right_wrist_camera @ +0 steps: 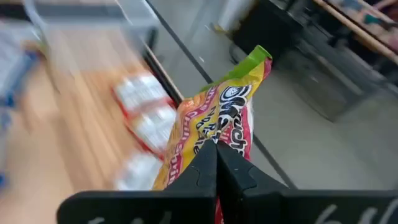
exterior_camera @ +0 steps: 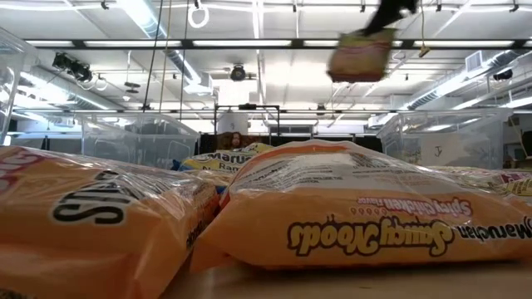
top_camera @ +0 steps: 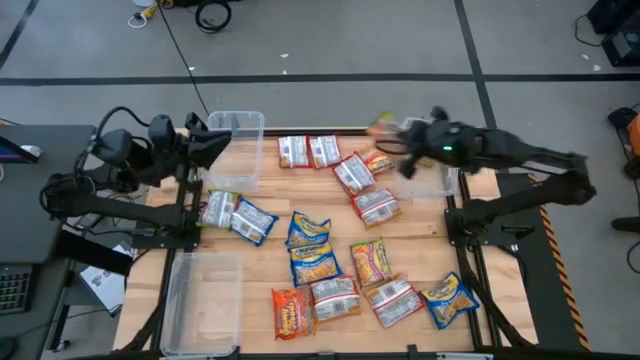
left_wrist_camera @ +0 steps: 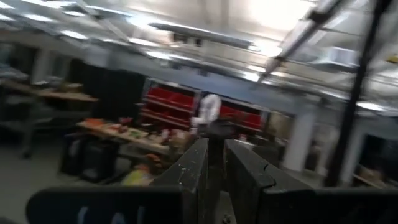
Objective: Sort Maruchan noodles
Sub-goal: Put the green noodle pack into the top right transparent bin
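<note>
Several Maruchan noodle packets lie flat on the wooden table: orange-red (top_camera: 293,312), blue-and-yellow (top_camera: 310,228) and silver-faced ones (top_camera: 377,206). Two orange packets (exterior_camera: 366,220) fill the low view. My right gripper (top_camera: 398,135) is over the table's far edge, shut on a pink, yellow and green packet (right_wrist_camera: 217,112), which also shows high in the low view (exterior_camera: 359,54). My left gripper (top_camera: 215,147) waits above the table's far left part, beside a clear bin (top_camera: 238,150). Its fingers (left_wrist_camera: 193,171) are nearly together with nothing between them. My right gripper (right_wrist_camera: 216,148) pinches the pink, yellow and green packet between its two fingers, at an edge (right_wrist_camera: 208,134) near its upper corner (exterior_camera: 378,33). It comes at the packet from above. The packet is lifted clear, high over the table, and hangs tilted below the fingers.
A second clear bin (top_camera: 437,180) stands at the table's right side, just below my right gripper. A third (top_camera: 200,290) lies at the near left corner. Two packets (top_camera: 235,215) lie near the left arm's frame. Bare wood shows around (top_camera: 420,250).
</note>
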Controlling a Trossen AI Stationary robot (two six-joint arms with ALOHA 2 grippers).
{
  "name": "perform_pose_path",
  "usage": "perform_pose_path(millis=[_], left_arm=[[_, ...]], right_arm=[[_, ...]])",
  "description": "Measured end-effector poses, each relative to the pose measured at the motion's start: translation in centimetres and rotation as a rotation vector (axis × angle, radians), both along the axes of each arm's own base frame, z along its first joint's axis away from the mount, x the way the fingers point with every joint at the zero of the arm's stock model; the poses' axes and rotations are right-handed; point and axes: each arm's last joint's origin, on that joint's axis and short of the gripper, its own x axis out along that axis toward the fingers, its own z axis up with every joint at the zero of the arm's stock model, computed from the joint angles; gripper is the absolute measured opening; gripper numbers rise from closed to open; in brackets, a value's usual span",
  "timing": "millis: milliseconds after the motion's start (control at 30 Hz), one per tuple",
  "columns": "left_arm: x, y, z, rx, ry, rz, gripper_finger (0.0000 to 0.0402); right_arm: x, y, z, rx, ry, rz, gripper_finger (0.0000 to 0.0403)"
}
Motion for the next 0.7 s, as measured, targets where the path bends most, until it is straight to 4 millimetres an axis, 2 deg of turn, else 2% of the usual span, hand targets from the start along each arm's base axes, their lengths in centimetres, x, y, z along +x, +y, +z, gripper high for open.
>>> perform_pose_path(millis=[133, 233, 333, 533, 700], left_arm=[[0.4, 0.3, 0.4, -0.014, -0.059, 0.049, 0.0059], [0.9, 0.6, 0.8, -0.012, -0.109, 0.07, 0.0059], [1.5, 1.1, 0.6, -0.009, -0.101, 0.099, 0.0059], [2.4, 1.4, 0.3, -0.021, -0.08, 0.098, 0.0059], [2.1, 1.2, 0.9, -0.031, -0.15, 0.081, 0.006]], right_arm=[[-4.4, 0.5, 0.2, -0.045, 0.114, -0.034, 0.0003], [-6.3, 0.5, -0.2, -0.087, 0.244, -0.033, 0.0003], [-6.7, 0.3, -0.9, -0.096, 0.351, -0.01, 0.0004], [-6.3, -0.1, -4.1, -0.042, 0.545, 0.073, 0.0004], [-6.6, 0.0, -4.7, -0.028, 0.603, 0.091, 0.0004]])
